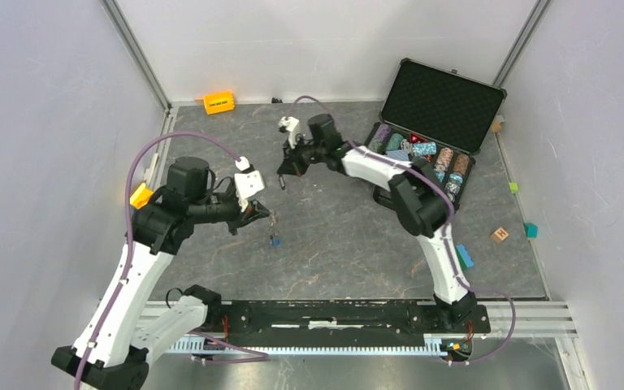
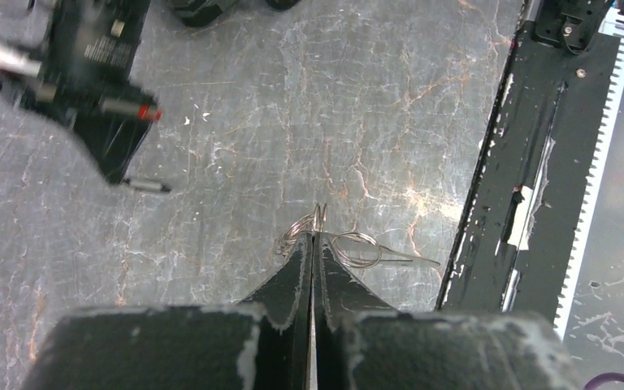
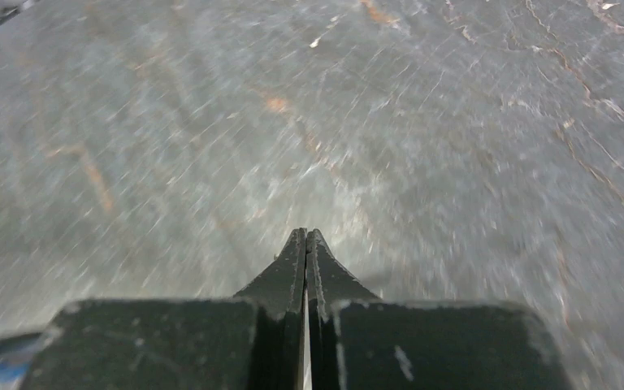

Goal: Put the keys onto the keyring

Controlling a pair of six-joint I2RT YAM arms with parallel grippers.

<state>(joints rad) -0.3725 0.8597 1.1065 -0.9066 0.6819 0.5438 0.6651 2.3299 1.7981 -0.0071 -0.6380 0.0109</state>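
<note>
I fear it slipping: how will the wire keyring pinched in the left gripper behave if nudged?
The keyring looks like thin wire loops, so probably light and slightly springy. The left gripper pinches it only at the fingertips, so a nudge may swivel it. Bare metal, likely slippery.

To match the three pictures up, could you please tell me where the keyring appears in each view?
Top external: the keyring is left of centre, pinched at the tips of the left gripper.
Left wrist: the keyring is at centre, wire loops at the shut fingertips.
Right wrist: not in it; mostly blurred tabletop.
Shared landmark: the black base rail, bottom of the top view, right side of the left wrist view.
</note>
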